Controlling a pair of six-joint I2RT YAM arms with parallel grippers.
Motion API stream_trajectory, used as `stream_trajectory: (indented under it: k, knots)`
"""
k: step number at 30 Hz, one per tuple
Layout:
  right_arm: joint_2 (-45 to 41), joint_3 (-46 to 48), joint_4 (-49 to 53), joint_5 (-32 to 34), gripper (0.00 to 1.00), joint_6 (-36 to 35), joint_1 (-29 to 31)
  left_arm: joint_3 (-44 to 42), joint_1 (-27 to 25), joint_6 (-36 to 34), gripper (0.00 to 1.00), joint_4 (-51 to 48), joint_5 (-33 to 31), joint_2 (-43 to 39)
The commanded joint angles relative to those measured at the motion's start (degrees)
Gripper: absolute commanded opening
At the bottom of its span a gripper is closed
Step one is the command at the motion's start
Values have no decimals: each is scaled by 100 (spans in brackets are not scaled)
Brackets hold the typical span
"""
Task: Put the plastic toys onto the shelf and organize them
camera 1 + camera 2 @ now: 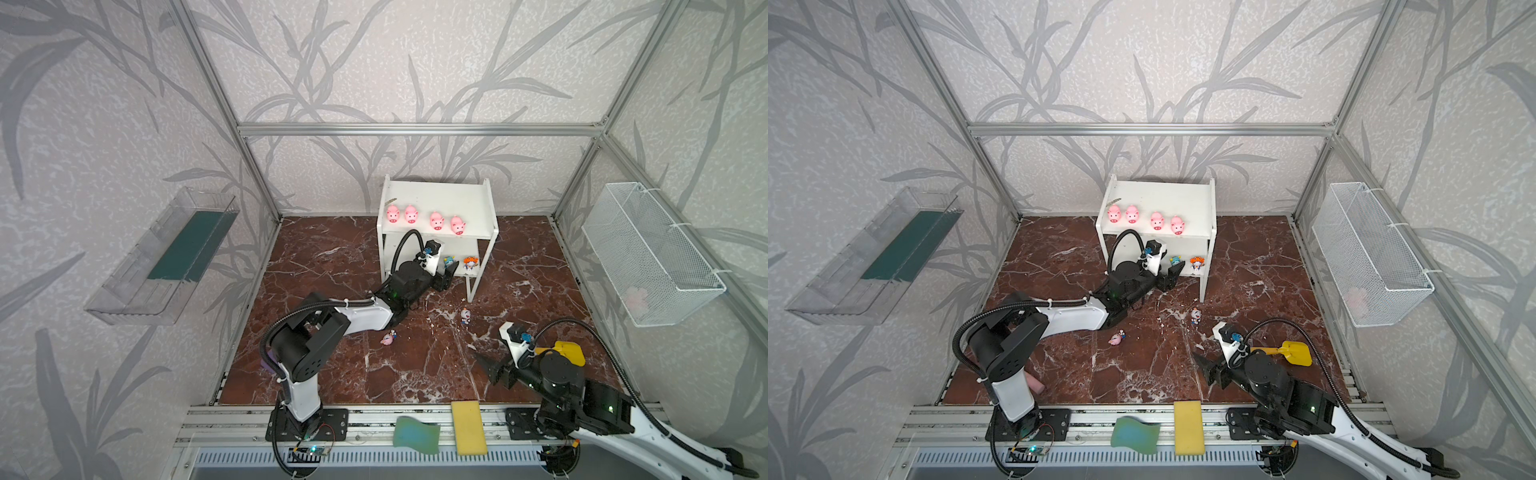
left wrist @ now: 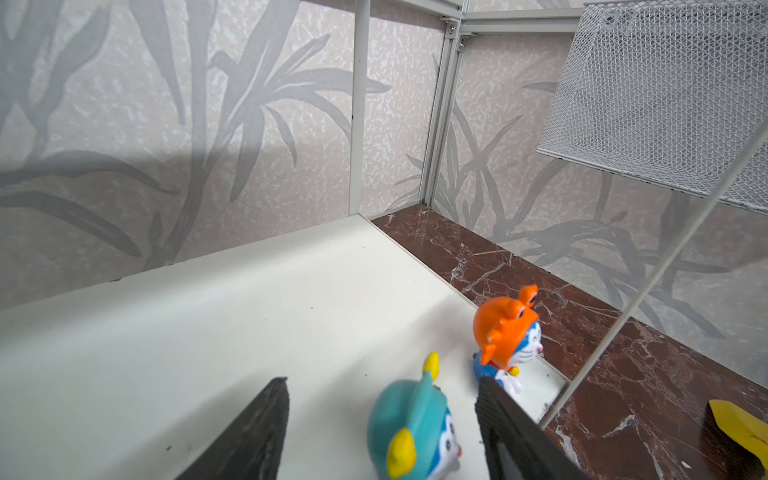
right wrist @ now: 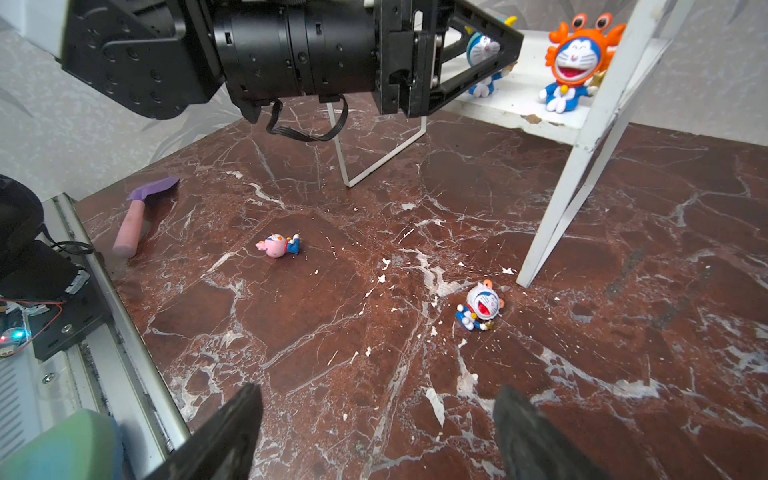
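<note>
The left claw (image 2: 380, 384) is spread at the shelf's (image 1: 440, 199) lower board. It straddles the teal figurine (image 2: 411, 428) without gripping it, and the wrist view cuts off the toy's base. The orange figurine (image 1: 471, 263) stands just right. Four pigs (image 1: 436, 220) line the top board. The pink figurine (image 3: 276, 245) and white-blue figurine (image 3: 480, 305) are on the floor, nearer. The right claw (image 3: 379, 392) gapes empty, its arm half hiding the yellow shovel (image 1: 571, 353).

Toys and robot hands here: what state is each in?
Four pink pigs: upright, in a row on the top board of the shelf.
Teal figurine: upright on the lower board, ungripped.
Orange figurine: upright on the lower board.
White-blue figurine: on the table by a shelf leg.
Pink figurine: lying on its side on the table.
Left hand: open around the teal figurine.
Right hand: open, empty, above the table.
</note>
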State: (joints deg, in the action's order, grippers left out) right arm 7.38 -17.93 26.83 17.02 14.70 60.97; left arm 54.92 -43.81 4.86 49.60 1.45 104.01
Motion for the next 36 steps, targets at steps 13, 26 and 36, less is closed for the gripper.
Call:
stream_trajectory:
  k: [13, 26, 36]
  knots:
    - [317, 3, -457, 27, 87, -67, 38, -626, -5, -270, 77, -155, -372, -492]
    - [1045, -325, -305, 480, 87, 273, 33, -568, 35, -327, 75, -359, -547, -401]
    - [1380, -385, -263, 707, 87, 601, 33, -488, 89, -390, 74, -560, -721, -367]
